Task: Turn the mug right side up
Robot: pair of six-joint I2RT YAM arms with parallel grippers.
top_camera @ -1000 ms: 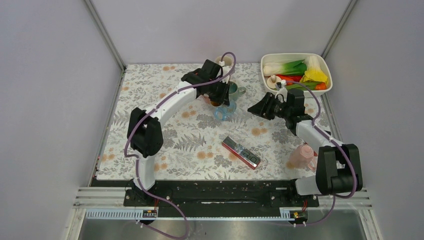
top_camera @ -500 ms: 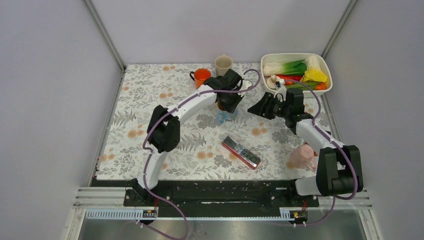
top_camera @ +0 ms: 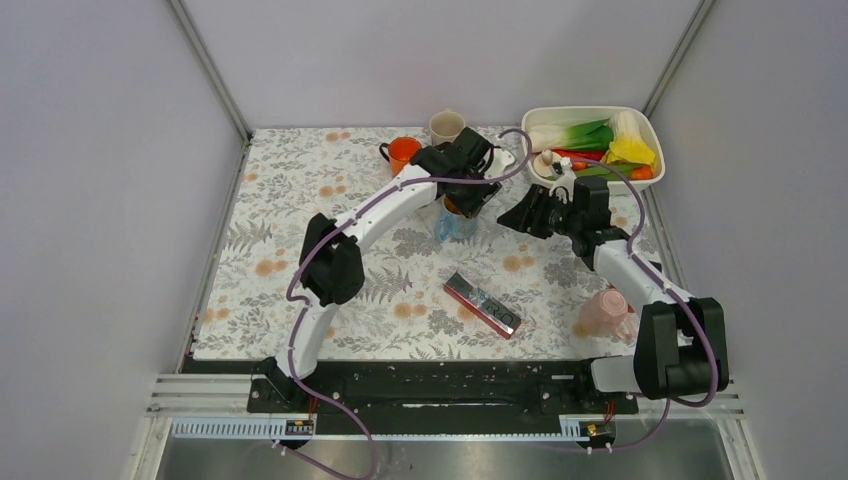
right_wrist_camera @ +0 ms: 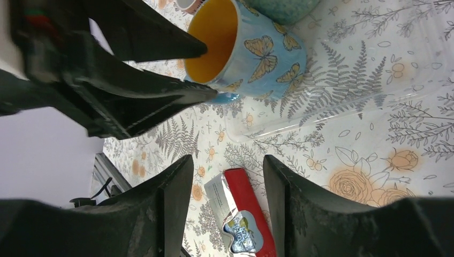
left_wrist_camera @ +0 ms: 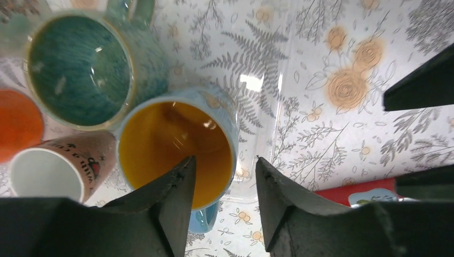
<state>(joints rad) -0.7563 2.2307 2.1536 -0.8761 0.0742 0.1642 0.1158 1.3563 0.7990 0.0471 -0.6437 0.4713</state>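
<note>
The blue butterfly mug (left_wrist_camera: pixel 176 144) with a yellow inside stands mouth up on the flowered tablecloth; it also shows in the right wrist view (right_wrist_camera: pixel 267 53) and the top view (top_camera: pixel 453 224). My left gripper (left_wrist_camera: pixel 222 168) is open and straddles its rim, one finger over the inside and the other outside the wall. It hangs just above the mug in the top view (top_camera: pixel 464 203). My right gripper (right_wrist_camera: pixel 227 171) is open and empty, a little to the right of the mug in the top view (top_camera: pixel 510 217).
A teal mug (left_wrist_camera: pixel 80 69), an orange mug (top_camera: pixel 404 152), a pink printed mug (left_wrist_camera: pixel 48 171) and a beige mug (top_camera: pixel 446 126) crowd behind the blue one. A clear plastic piece (right_wrist_camera: pixel 348 101) lies beside it. A red packet (top_camera: pixel 483 304), a pink cup (top_camera: pixel 603 310) and a vegetable tub (top_camera: pixel 535 118) are nearby.
My left arm has swung right and back, uncovering the orange and beige mugs. Its gripper now sits over the blue mug's rim. The right arm has barely moved.
</note>
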